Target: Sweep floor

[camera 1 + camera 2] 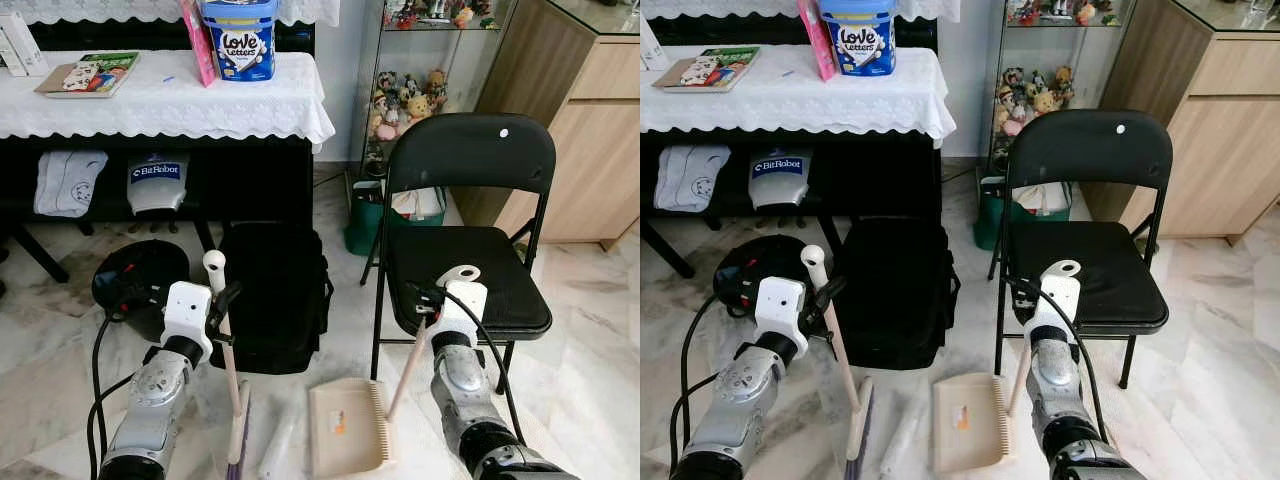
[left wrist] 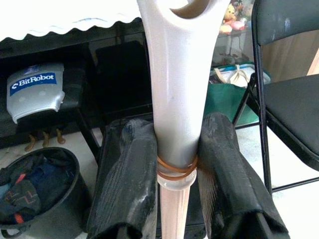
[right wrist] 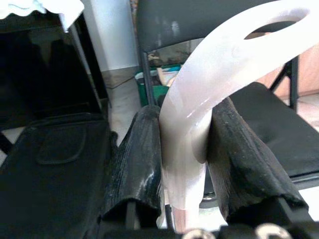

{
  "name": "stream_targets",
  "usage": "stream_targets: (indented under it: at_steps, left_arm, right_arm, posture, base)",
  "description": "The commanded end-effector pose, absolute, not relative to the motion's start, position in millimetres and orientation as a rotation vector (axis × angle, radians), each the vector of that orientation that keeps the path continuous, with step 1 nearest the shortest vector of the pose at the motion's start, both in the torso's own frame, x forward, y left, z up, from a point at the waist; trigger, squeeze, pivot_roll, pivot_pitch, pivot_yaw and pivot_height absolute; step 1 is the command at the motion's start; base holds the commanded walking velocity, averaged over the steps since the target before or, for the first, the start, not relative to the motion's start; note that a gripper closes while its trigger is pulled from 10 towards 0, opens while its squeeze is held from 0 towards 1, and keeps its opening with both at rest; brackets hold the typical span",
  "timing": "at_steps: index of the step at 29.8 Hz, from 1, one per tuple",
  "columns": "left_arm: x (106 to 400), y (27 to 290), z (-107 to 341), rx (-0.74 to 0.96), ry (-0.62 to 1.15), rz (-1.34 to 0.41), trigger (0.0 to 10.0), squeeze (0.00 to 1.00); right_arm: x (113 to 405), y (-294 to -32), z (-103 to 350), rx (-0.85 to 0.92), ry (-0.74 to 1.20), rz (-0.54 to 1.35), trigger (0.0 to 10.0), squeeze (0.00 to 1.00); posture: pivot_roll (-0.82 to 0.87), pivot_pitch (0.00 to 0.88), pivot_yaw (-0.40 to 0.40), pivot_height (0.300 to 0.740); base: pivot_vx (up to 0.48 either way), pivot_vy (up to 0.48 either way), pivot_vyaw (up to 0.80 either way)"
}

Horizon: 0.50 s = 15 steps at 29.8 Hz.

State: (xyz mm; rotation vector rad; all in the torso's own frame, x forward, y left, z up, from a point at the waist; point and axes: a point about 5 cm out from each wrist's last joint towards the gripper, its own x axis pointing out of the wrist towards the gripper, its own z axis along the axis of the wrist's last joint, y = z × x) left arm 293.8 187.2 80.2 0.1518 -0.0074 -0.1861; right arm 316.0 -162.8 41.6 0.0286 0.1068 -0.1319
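My left gripper [image 1: 222, 308] is shut on the white top of a broom handle [image 2: 179, 99], low on the left. The pale stick runs down to the broom head [image 1: 238, 440] on the marble floor. My right gripper [image 1: 432, 300] is shut on the white looped handle of the dustpan [image 3: 209, 94]. Its stick slants down to the beige dustpan [image 1: 345, 425], which lies flat on the floor between my arms. A black finger [image 2: 129, 179] presses each side of the broom handle, and the dustpan handle is clamped the same way.
A black folding chair [image 1: 470, 240] stands right behind the right gripper. A black bag [image 1: 270, 295] and a black bucket [image 1: 135, 280] sit on the floor ahead. Behind them a piano with a lace cloth [image 1: 160, 100] carries a blue tub [image 1: 240, 38]. Wooden cabinets [image 1: 590, 150] stand at right.
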Motion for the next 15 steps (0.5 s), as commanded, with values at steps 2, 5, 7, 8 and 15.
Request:
stream_targets:
  at_steps: [2,5,7,8,15]
  left_arm:
    - [292.2,190.2,77.5,0.158,0.004,-0.176,10.0,0.0]
    - [291.6,190.6,76.0,0.161,0.012,-0.177,10.0,0.0]
    - [291.2,191.0,75.1,0.162,0.017,-0.178,10.0,0.0]
    - [290.5,192.1,74.0,0.165,0.023,-0.177,10.0,0.0]
    - [289.3,196.0,72.9,0.174,0.024,-0.157,10.0,0.0]
  right_arm:
    - [315.4,-161.3,42.7,0.035,0.088,-0.129,10.0,0.0]
    - [314.2,-160.4,40.3,0.029,0.101,-0.124,10.0,0.0]
    - [313.9,-160.3,39.7,0.027,0.104,-0.123,10.0,0.0]
    - [313.6,-160.2,39.3,0.024,0.106,-0.121,10.0,0.0]
    - [313.5,-161.1,38.0,0.002,0.118,-0.121,10.0,0.0]
  posture:
    - [0.05,0.04,0.001,0.74]
    - [0.05,0.039,0.0,0.74]
    - [0.05,0.038,-0.002,0.74]
    - [0.05,0.038,-0.003,0.74]
    - [0.05,0.035,-0.008,0.74]
  base:
    - [0.0,0.0,0.0]
    - [0.0,0.0,0.0]
    - [0.0,0.0,0.0]
    - [0.0,0.0,0.0]
    - [0.0,0.0,0.0]
